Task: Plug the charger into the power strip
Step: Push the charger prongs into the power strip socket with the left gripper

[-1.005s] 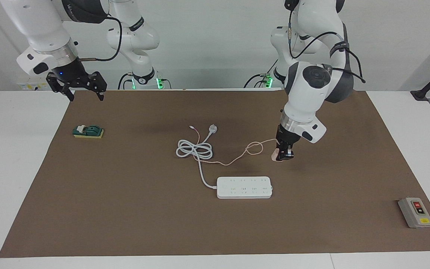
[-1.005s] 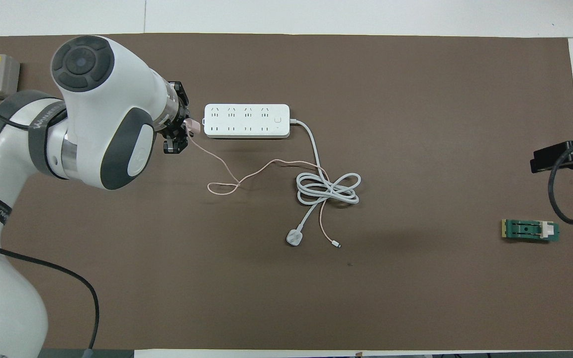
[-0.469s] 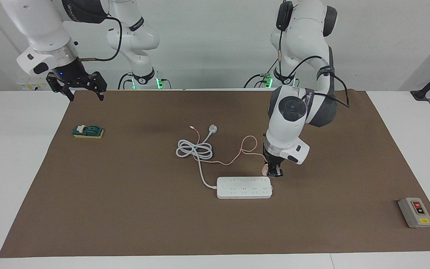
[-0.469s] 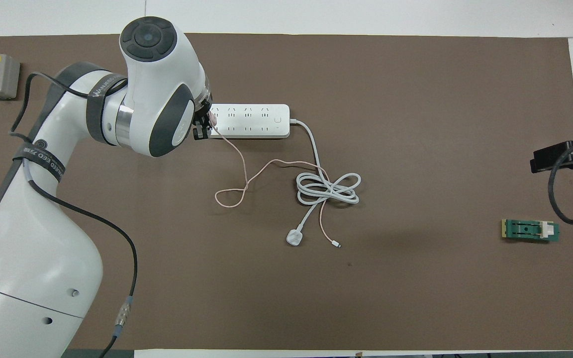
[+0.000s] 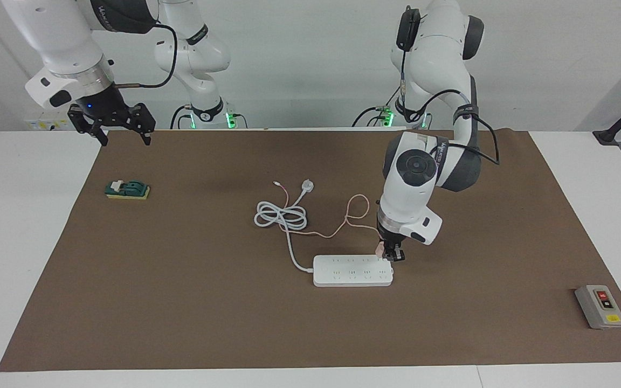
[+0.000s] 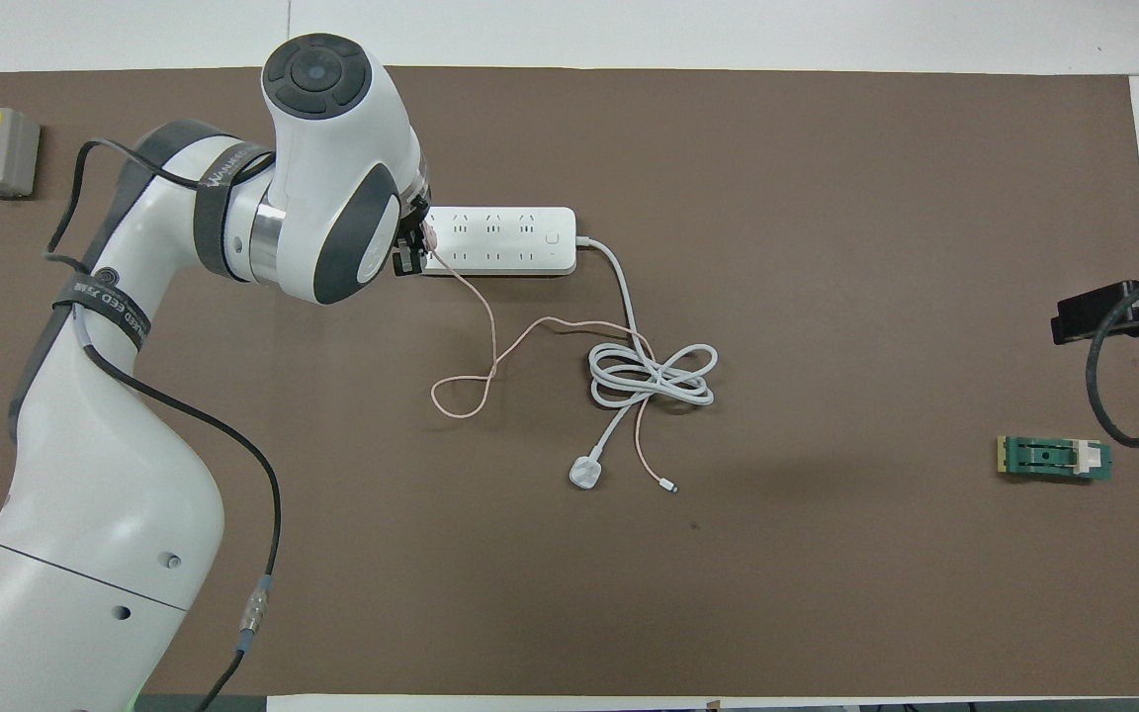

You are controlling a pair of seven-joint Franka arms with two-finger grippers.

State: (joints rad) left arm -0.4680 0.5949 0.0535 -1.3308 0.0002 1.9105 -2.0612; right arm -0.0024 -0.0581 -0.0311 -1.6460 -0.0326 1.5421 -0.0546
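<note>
Since a second ago, the left gripper [image 5: 391,257] has been lowering the charger [image 5: 379,249] toward the power strip [image 5: 352,270], and it is now hanging at the strip's end toward the left arm's side of the table. Its fingers are clamping the pale-pink charger, which is sitting just above the last sockets; whether the prongs are already touching the strip is hard to judge from here. Trailing from the charger, the pink cable [image 6: 490,346] is looping back across the brown mat [image 5: 181,302] toward the coiled white cord [image 6: 651,376] near the mat's middle. Alignment is the step in hand; next, the prongs need squaring over a socket and pressing straight down. Over the mat's right edge, the right gripper [image 5: 122,137] is waiting with fingers spread.
</note>
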